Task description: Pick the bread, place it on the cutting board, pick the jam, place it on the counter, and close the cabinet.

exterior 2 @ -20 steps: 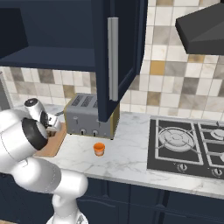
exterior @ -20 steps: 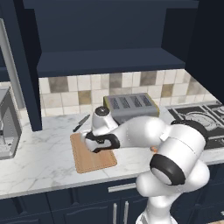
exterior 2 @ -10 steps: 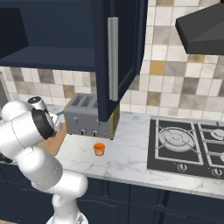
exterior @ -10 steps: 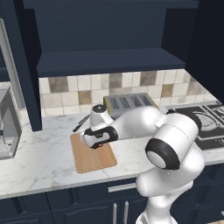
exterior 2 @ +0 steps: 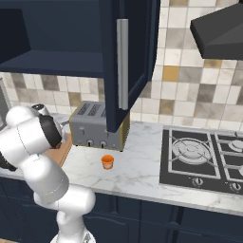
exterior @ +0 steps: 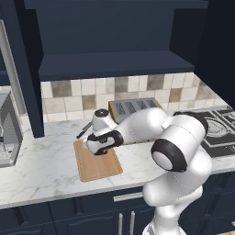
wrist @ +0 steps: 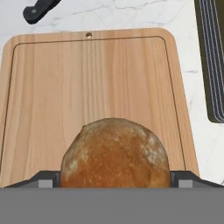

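The bread (wrist: 114, 155), a round brown roll, sits between my fingertips (wrist: 44, 179) low over the near part of the cutting board (wrist: 87, 87). My gripper (exterior: 102, 147) is shut on the roll above the middle of the wooden cutting board (exterior: 98, 161). The jam (exterior 2: 107, 161), a small orange jar, stands on the marble counter (exterior 2: 137, 175) in front of the toaster. The navy cabinet (exterior: 114, 69) stands open, with its door (exterior 2: 126, 61) swung out over the toaster.
A silver toaster (exterior 2: 97, 130) stands behind the board to the right. A black knife handle (wrist: 39, 11) lies just beyond the board's far edge. A gas hob (exterior 2: 204, 159) takes up the right counter, and a grey appliance (exterior: 7, 131) stands at the far left.
The arm has barely moved, keeping the bread over the middle of the cutting board. The jam has not moved.
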Robot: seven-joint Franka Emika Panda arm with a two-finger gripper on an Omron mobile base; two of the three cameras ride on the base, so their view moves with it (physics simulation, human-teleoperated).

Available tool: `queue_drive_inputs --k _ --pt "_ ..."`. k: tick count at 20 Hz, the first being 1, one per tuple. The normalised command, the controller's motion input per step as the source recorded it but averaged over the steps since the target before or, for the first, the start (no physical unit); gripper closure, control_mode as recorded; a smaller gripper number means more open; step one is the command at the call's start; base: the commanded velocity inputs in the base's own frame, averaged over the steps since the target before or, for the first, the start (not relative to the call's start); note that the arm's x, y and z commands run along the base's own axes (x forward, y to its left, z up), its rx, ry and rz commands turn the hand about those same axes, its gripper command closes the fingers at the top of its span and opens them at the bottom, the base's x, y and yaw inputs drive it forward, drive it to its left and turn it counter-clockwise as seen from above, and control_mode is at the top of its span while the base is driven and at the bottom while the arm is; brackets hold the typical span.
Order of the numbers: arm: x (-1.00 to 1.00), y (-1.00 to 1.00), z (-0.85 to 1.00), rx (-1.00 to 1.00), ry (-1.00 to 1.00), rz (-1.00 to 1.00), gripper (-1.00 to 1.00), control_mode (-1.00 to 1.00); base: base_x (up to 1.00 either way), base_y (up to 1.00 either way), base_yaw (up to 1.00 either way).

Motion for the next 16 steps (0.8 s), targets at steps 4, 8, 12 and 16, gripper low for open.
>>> queue_drive_inputs --k 4,8,12,16 --pt "0.00 0.02 -0.11 0.00 0.05 0.00 1.00 -1.00 0.00 0.00 0.00" --pt "0.00 0.00 0.00 0.00 0.02 0.00 -1.00 -1.00 0.00 0.00 0.00" --pt "0.00 0.00 0.00 0.00 0.01 0.00 -1.00 -1.00 0.00 0.00 0.00" --pt "-0.06 0.00 0.00 0.00 -0.02 0.00 -1.00 -1.00 0.00 0.00 0.00"
